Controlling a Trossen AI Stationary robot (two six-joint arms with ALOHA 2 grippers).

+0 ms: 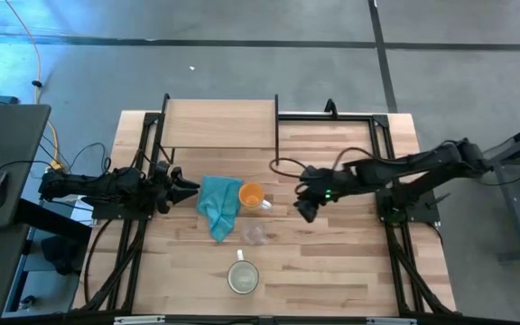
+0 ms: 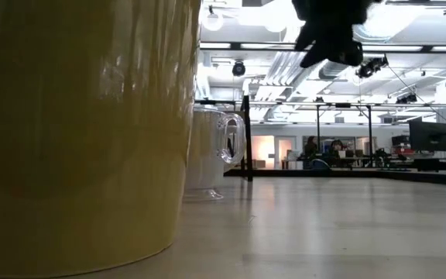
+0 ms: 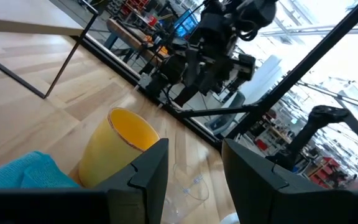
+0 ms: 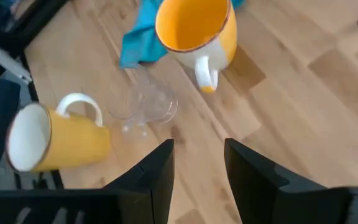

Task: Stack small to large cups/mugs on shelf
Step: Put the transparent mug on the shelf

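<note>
My right claw [image 1: 304,204] hovers open just right of the orange mug [image 1: 253,196], holding nothing. Left claw [image 1: 186,189] waits open by the teal cloth [image 1: 219,204]. Glass cup [image 1: 255,236] sits nearer, looks upright I think. Yellow mug [image 1: 243,277] nearest. Shelf [image 1: 221,123] sits at the far bench edge.
</note>
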